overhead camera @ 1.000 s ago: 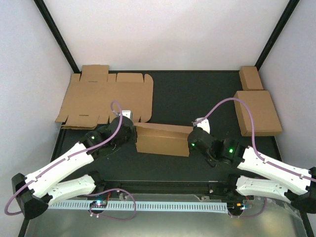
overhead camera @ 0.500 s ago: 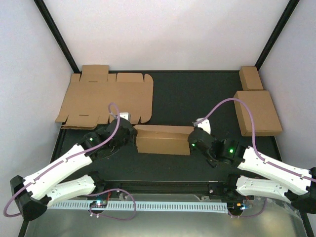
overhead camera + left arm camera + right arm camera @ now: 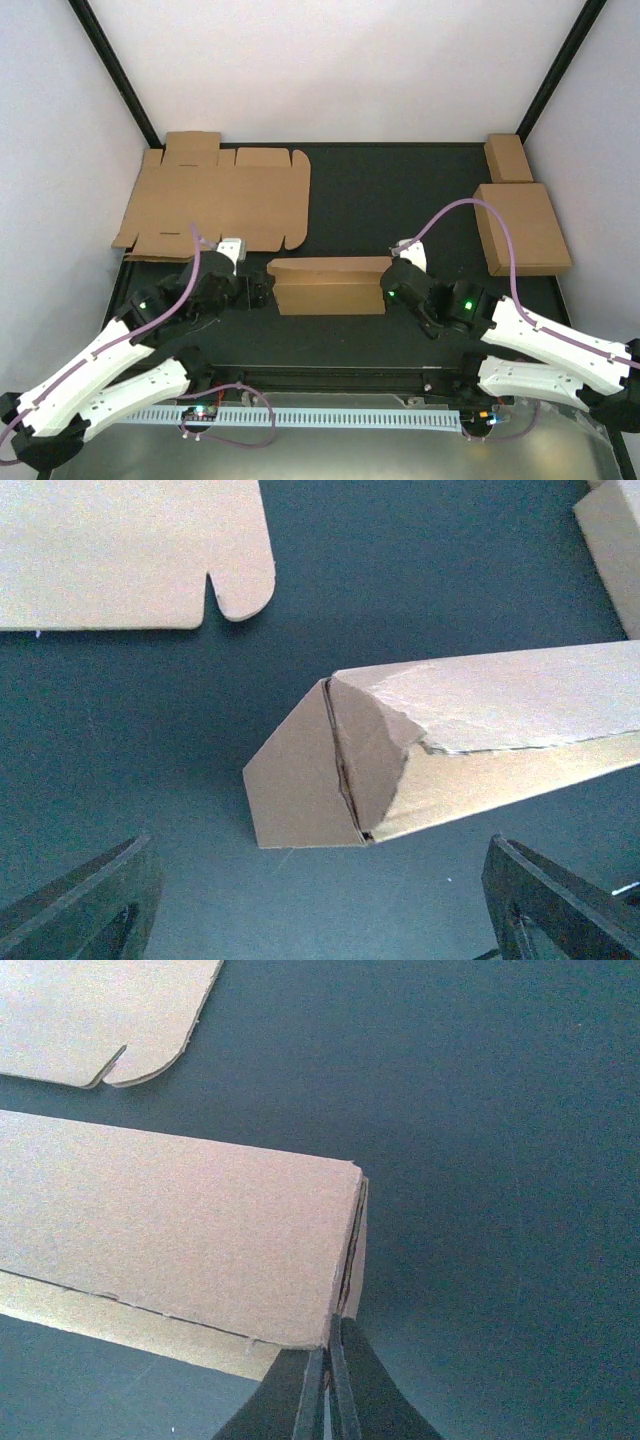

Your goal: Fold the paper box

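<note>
The paper box (image 3: 328,285) is a partly folded long brown cardboard shape lying in the middle of the black table. My right gripper (image 3: 386,286) is at its right end. In the right wrist view the gripper (image 3: 330,1365) is shut on the thin edge of the end flap of the paper box (image 3: 170,1220). My left gripper (image 3: 258,292) stands open just left of the box, not touching it. In the left wrist view the angled, folded-in left end of the box (image 3: 330,770) lies ahead of the wide-apart gripper (image 3: 320,880), nothing between its fingers.
A flat die-cut cardboard sheet (image 3: 215,200) with rounded tabs lies at the back left, its tab corner (image 3: 240,580) near the left gripper. A folded squarish box (image 3: 522,228) and a small oblong box (image 3: 508,157) sit at the back right.
My left gripper has opened, let go of the box's left end and drawn back to the left. The right gripper has stayed shut on the right end.
</note>
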Robot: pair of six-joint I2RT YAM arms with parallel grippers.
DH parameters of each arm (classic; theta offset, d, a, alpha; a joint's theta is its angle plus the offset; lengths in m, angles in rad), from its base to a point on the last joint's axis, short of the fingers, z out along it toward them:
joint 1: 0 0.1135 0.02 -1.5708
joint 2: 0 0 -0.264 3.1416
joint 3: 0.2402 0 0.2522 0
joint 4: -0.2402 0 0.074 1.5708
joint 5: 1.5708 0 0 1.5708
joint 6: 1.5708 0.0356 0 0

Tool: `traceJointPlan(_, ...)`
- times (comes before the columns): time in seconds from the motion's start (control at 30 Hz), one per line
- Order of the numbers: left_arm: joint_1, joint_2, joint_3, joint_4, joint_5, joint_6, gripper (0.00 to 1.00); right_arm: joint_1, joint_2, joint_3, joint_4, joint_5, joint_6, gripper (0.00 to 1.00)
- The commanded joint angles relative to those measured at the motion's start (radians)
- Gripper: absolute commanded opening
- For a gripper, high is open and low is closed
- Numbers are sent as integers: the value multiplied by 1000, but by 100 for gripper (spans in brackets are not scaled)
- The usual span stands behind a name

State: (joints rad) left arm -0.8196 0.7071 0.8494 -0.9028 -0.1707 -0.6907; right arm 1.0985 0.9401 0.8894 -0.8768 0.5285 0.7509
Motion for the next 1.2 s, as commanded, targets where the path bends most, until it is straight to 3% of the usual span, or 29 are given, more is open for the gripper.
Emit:
traceJointPlan(0.0,4,-37,93,-61,-7,29,92,3,-1,-18,-24,-9,-21,2)
traceJointPlan(0.1,16,-27,125,-70,-11,49,94,3,-1,-12,-28,-11,-25,3)
traceJointPlan(0.37,66,3,180,-69,-7,105,95,2,-40,18,-60,-27,-41,20)
traceJointPlan(0.73,112,40,186,-43,15,150,96,3,-126,26,-99,-116,-91,60)
traceJointPlan(1.07,198,65,177,-7,93,181,99,3,-190,73,-108,-175,-142,92)
traceJointPlan(1.17,239,74,180,-6,128,185,99,2,-200,109,-131,-141,-156,95)
